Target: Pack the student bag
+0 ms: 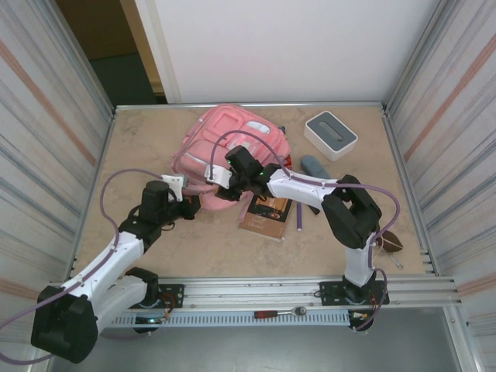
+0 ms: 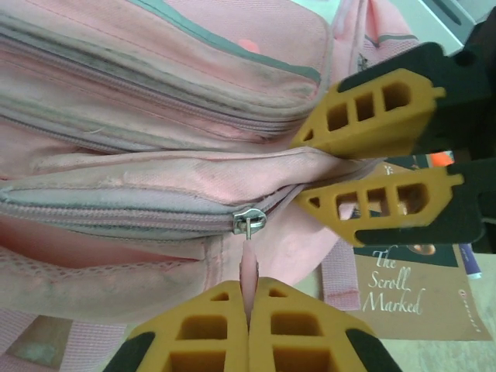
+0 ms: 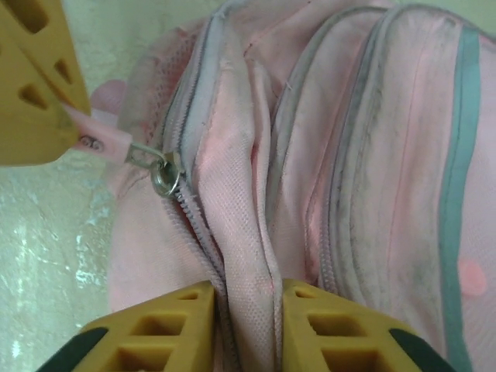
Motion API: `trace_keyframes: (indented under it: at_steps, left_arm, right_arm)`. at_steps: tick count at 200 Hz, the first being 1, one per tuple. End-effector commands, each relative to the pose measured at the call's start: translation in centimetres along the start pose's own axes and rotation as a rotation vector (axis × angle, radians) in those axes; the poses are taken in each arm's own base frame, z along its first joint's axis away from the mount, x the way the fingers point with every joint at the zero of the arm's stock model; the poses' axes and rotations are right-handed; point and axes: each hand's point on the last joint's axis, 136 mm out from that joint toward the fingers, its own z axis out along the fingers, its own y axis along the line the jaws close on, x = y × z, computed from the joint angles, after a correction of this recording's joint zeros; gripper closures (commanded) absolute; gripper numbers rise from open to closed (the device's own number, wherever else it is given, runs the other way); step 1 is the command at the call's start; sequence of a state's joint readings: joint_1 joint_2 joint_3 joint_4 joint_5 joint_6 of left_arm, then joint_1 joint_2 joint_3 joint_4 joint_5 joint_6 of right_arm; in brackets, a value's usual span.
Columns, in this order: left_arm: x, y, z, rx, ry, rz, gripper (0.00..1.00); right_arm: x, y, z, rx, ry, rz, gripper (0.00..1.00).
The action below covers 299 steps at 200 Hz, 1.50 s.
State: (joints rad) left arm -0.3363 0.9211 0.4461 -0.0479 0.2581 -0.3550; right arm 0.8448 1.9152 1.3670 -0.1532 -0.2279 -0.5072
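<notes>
Left pincer grips student bag on beige table.

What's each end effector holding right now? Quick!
Left end effector: closed on the pink zipper pull.
Right end effector: closing on a fold of the student bag.

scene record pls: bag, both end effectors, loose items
bag: student bag, lying on table
left end effector: shut on pink zipper pull
right end effector: closing on a fold of bag fabric beside the zipper
near bag: book, purple pen, white-grey box
</notes>
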Motion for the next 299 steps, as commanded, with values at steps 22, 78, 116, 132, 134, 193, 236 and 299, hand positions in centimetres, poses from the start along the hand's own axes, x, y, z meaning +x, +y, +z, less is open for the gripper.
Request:
trace_keyframes:
  at_steps: [22,78,116,132,134,193,236,299]
  left_arm:
    - [-0.7,2.6,-0.4,-0.152,-0.063,0.032,1.00]
    - [-0.7,6.3,-1.8,-0.338,-0.095,0.015,1.00]
    - [-1.6,4.7,-2.3,-0.265,-0.105,0.040,1.00]
    - [-1.9,2.9,-2.5,-0.188,-0.112,0.049,1.00]
    - [-1.9,2.7,-2.5,-0.177,-0.113,0.049,1.00]
    - [-2.0,-2.4,-2.2,0.045,-0.078,0.060,1.00]
    - [-2.1,-2.6,-2.3,0.048,-0.081,0.065,1.00]
    - [-2.1,-2.2,-2.1,0.030,-0.090,0.067,1.00]
  right_arm:
    - [1.5,-1.3,-2.4,0.042,0.019,0.006,0.98]
    - [3.7,-1.9,-5.7,0.013,0.043,-0.005,0.98]
    - [4.3,-2.8,-6.7,0.029,0.068,0.014,0.92]
    - [3.6,-3.5,-7.0,0.049,0.077,0.067,0.80]
    - [3.5,-3.5,-7.1,0.050,0.075,0.079,0.78]
    - [-1.5,0.7,-6.4,-0.032,0.008,0.228,0.36]
    - [-2.4,1.7,-3.3,-0.114,0.007,0.245,0.34]
    - [-0.5,3.0,-0.3,-0.103,0.064,0.250,0.58]
